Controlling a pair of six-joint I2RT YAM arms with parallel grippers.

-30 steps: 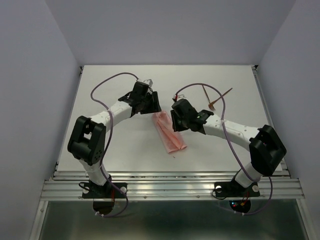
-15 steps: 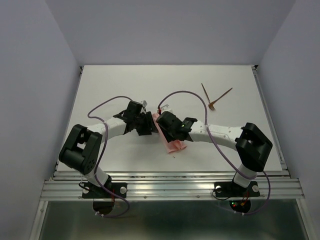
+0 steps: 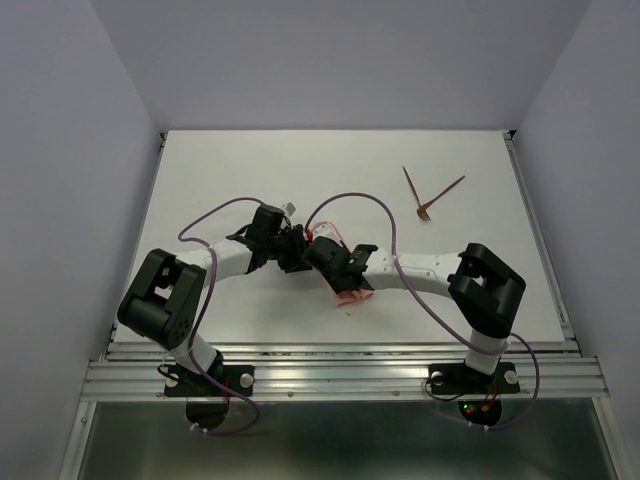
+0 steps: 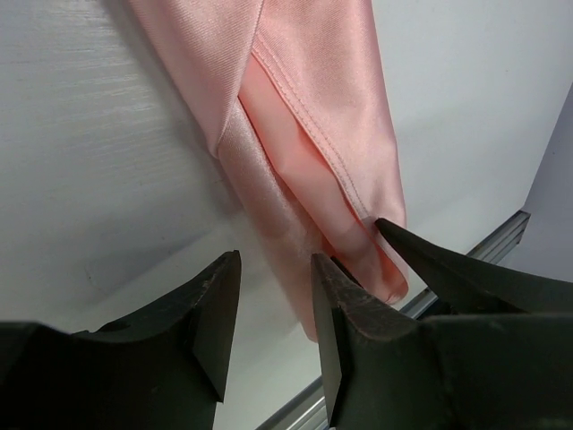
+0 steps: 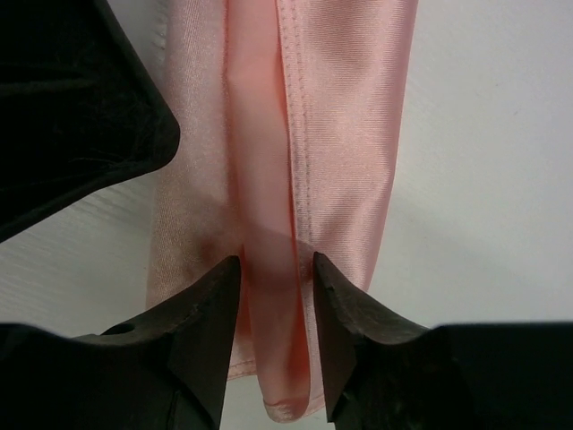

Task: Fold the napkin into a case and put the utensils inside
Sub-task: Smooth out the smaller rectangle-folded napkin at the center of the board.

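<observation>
The napkin lies mid-table as a narrow salmon-pink case, its layers overlapping lengthwise. Both grippers crowd over its middle. My left gripper stands open at its left edge; in the left wrist view bare table shows between the jaws and the right-hand finger rests on the cloth. My right gripper is open too, and its jaws straddle a raised middle fold of the napkin without pinching it. The utensils, two thin reddish-brown sticks, lie crossed at the far right, away from both grippers.
A metal rail runs along the table's near edge, close to the napkin's near end. Purple cables loop above both wrists. The left gripper's dark body fills the upper left of the right wrist view.
Both arms have swung in and down to the napkin's middle, the left one from its far end, and the two grippers now stand almost against each other. The left jaws have narrowed. The utensils have not moved.
</observation>
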